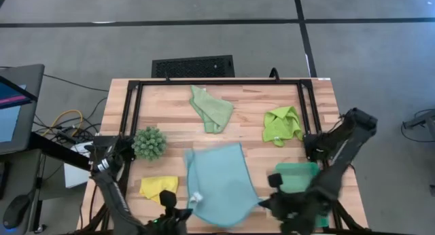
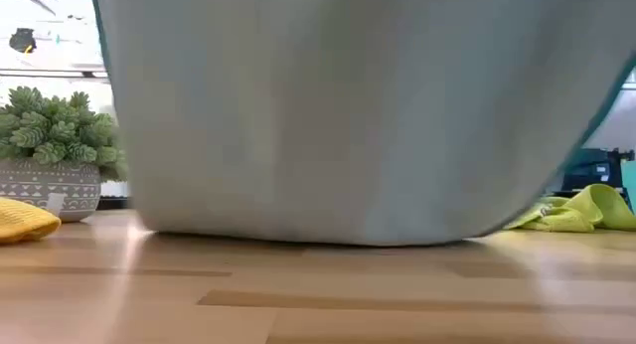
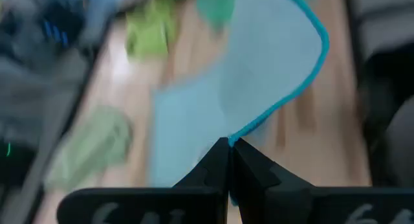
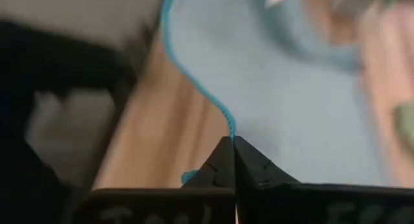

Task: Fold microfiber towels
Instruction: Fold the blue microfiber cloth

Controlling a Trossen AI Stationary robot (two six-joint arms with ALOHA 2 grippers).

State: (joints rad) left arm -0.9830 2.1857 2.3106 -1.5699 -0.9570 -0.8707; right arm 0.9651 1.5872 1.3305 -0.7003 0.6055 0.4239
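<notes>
I have the blue towel (image 1: 221, 184) pinched at both near corners: my left gripper (image 3: 229, 146) is clamped on its bound edge, my right gripper (image 4: 231, 144) likewise. It is lifted at the near edge of the surface (image 1: 251, 123), filling the low view. The yellow towel (image 1: 158, 187) lies near the left, the sage towel (image 1: 212, 109) and lime towel (image 1: 283, 125) lie farther back.

The light blue towel (image 1: 219, 184) is held spread at the near edge of the tabletop, its lower hem raised. The yellow towel (image 1: 158, 187) lies crumpled just to its left. The pale sage green towel (image 1: 211, 109) and the lime green towel (image 1: 282, 125) are bunched farther back.
</notes>
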